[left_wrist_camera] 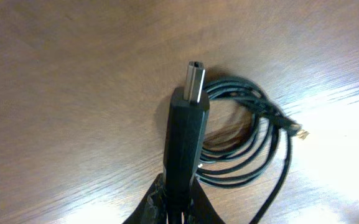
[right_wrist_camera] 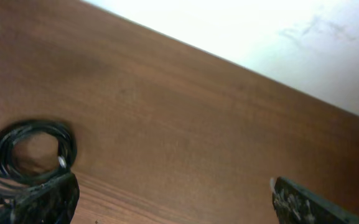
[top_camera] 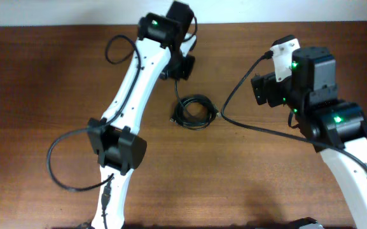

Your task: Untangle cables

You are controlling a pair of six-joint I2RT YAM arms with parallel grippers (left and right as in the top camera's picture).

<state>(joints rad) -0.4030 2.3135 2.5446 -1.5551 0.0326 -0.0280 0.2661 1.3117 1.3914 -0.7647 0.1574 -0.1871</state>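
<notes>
While the thin black rubber-coated cables (top_camera: 194, 112) lie wound in a small loose coil near the middle of the dark brown wooden table (top_camera: 43, 83), the left gripper (left_wrist_camera: 176, 202) is clenched on one long black plastic plug (left_wrist_camera: 185, 134), whose silver metal tip points out past the fingertips. From overhead, this gripper sits just beyond the coil, on its far side, and a single strand runs from the coil up to it. The rest of the bundle lies flat on the table with its loops crossing over one another. In the left wrist view, a second small plug end (left_wrist_camera: 298, 132) pokes out at the coil's right edge. The right gripper (right_wrist_camera: 167, 202) hangs to the right of the coil, apart from it, its fingers spread wide and holding nothing. The step in hand appears to be pulling one end free of the bundle. The next move likely calls for letting go of the held plug. The free right gripper could come down to pin or grasp the bundle. Whether the loops are knotted cannot be told.
</notes>
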